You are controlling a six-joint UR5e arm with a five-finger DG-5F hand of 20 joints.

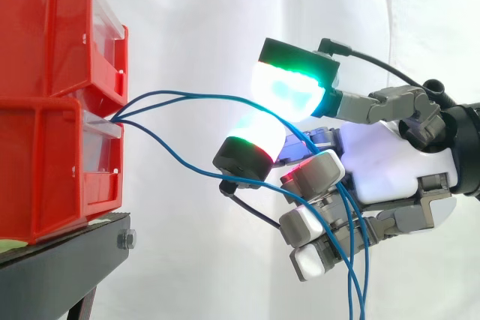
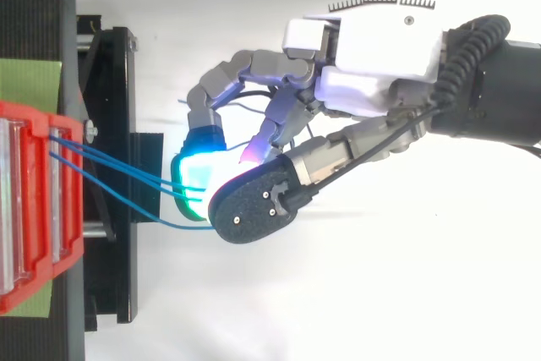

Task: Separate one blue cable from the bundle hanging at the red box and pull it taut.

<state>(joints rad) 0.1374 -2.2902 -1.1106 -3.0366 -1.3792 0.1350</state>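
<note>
Three thin blue cables [image 1: 187, 97] come out between the two stacked red boxes [image 1: 52, 170] at the left and run right to my hand [image 1: 390, 162]. The upper two pass between a green-glowing pad [image 1: 292, 84] above and a cyan-glowing pad [image 1: 251, 140] below, which close on them. The third cable [image 1: 172, 154] sags lower and passes under that lower pad. Past the curled lower fingers all the cables hang down. From above, the cables [image 2: 118, 164] slant from the red box [image 2: 25, 209] into the hand [image 2: 380, 48].
The red boxes rest on a black stand [image 1: 60, 260], whose frame [image 2: 110, 124] shows from above between the boxes and the hand. A white curtain hangs behind. Open space lies to the right of the stand and below the hand.
</note>
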